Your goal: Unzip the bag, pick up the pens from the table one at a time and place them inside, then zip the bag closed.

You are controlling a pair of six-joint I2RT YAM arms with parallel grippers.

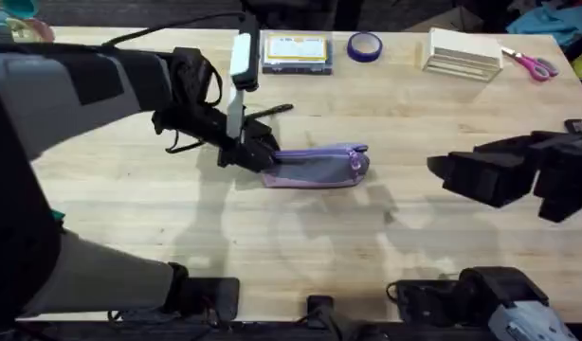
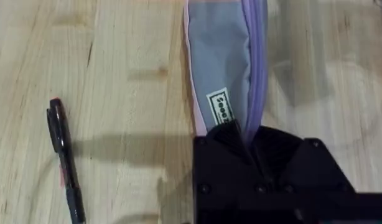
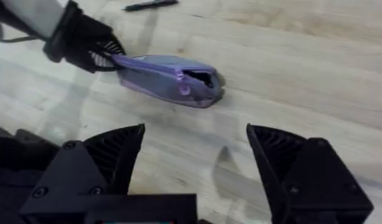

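We've got the plank-striped wooden table (image 1: 300,237), and mid-table lies the soft grey-and-lilac bag (image 1: 319,167). Our left gripper (image 1: 258,156) pinches its nine o'clock end; our right gripper (image 3: 197,162) hangs wide open. A slim black pen (image 1: 270,113) sits at the bag's eleven o'clock.

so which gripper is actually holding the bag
The left gripper, clamped on the bag's left end; the right gripper hangs open, apart from it.

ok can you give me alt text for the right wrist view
The right pincer hangs open above the light wood table, its two black fingers apart and holding nothing. Beyond it lies the lilac and grey bag, gripped at one end by the left pincer, its other end gaping a little. A dark pen lies farther off.
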